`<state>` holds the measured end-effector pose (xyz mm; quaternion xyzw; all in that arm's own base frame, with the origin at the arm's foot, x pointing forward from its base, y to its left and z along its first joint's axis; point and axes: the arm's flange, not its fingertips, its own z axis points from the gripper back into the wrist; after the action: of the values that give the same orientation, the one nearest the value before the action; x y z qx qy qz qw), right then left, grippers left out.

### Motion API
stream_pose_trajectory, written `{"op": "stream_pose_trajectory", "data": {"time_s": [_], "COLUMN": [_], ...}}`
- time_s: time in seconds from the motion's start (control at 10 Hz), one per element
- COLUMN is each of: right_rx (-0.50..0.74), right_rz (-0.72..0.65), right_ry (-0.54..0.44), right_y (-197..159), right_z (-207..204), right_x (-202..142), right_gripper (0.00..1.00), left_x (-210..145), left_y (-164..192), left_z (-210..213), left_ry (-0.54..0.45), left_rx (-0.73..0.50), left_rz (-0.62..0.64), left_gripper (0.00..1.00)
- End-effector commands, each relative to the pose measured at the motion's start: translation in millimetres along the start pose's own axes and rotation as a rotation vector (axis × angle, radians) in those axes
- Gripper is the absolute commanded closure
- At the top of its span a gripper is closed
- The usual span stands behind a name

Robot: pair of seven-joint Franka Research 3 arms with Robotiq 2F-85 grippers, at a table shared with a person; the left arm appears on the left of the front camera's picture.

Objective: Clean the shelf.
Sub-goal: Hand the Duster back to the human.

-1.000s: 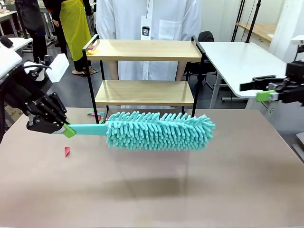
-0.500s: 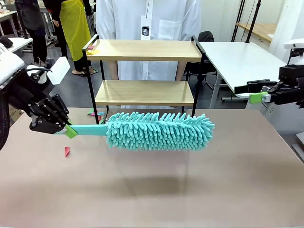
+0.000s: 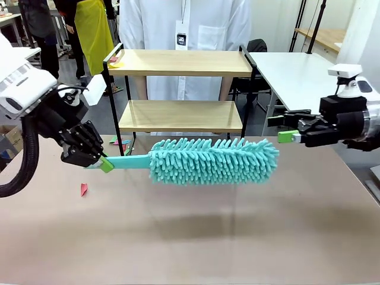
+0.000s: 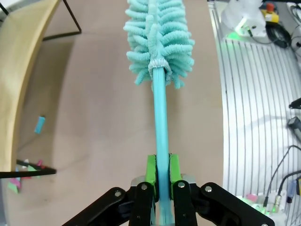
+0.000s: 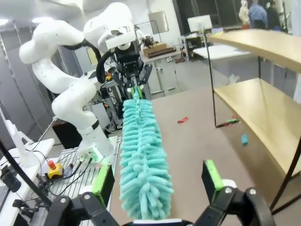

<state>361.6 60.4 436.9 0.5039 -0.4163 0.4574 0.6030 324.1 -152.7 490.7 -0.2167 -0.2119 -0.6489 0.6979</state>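
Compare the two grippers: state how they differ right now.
The left gripper is shut on the teal duster's handle, while the right gripper stands open and holds nothing. The left gripper carries the duster level above the beige tabletop, while the right gripper hangs off the duster's fluffy tip, with its pads to either side in its own wrist view. Both are black with green pads, in front of the shelf.

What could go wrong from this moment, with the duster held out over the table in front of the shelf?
The left gripper pinches only the tail end of the teal duster's thin handle, so the long fluffy head could sag or twist in the grip. The open right gripper sits right at the duster's tip and may snag the fibres. Swinging toward the shelf, the head could catch the black frame.
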Motion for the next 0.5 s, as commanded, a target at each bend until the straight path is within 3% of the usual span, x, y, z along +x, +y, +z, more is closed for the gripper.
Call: {"op": "stream_pose_trajectory", "data": {"time_s": [0.0, 0.4], "right_rx": [0.002, 0.013], "right_rz": [0.052, 0.045], "right_ry": [-0.045, -0.032], "right_y": [27, 33], "right_z": [-12, -37], "right_x": [-19, -40], "right_gripper": [0.00, 0.00], "left_x": [2, 1], "left_y": [2, 5], "left_z": [-4, -7], "left_ry": [-0.057, -0.064], "left_rx": [0.008, 0.025], "left_rz": [-0.010, -0.001], "left_gripper": [0.87, 0.87]}}
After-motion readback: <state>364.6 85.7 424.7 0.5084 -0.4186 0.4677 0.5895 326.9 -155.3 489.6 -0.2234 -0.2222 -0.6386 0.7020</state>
